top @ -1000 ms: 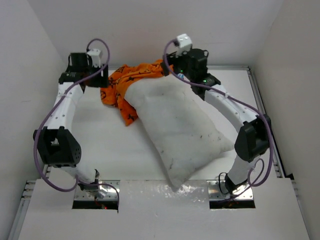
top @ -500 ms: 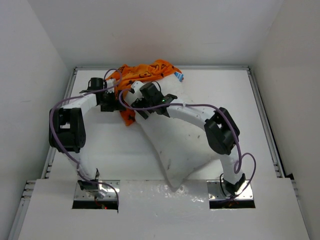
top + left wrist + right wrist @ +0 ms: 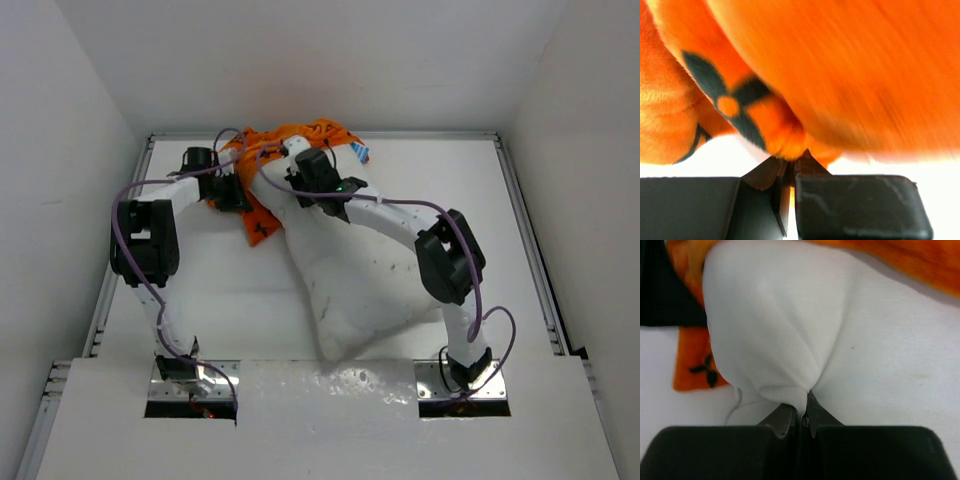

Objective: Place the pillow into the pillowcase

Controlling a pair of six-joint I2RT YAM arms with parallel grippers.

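Shifted rearward, plump white pillow (image 3: 350,270) meets crumpled pillowcase (image 3: 310,130).

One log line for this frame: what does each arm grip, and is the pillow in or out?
left jaws: shut on pillowcase | right jaws: shut on pillow fold | pillow: mostly outside pillowcase

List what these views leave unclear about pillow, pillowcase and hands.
- Top view: both arms hide the pillowcase mouth; whether the pillow is inside cannot be told.
- Left wrist view: blurred pillowcase fills the frame above the left hand; pillow unseen.
- Right wrist view: frame edges cut off the pillow beyond the fold in the right hand.
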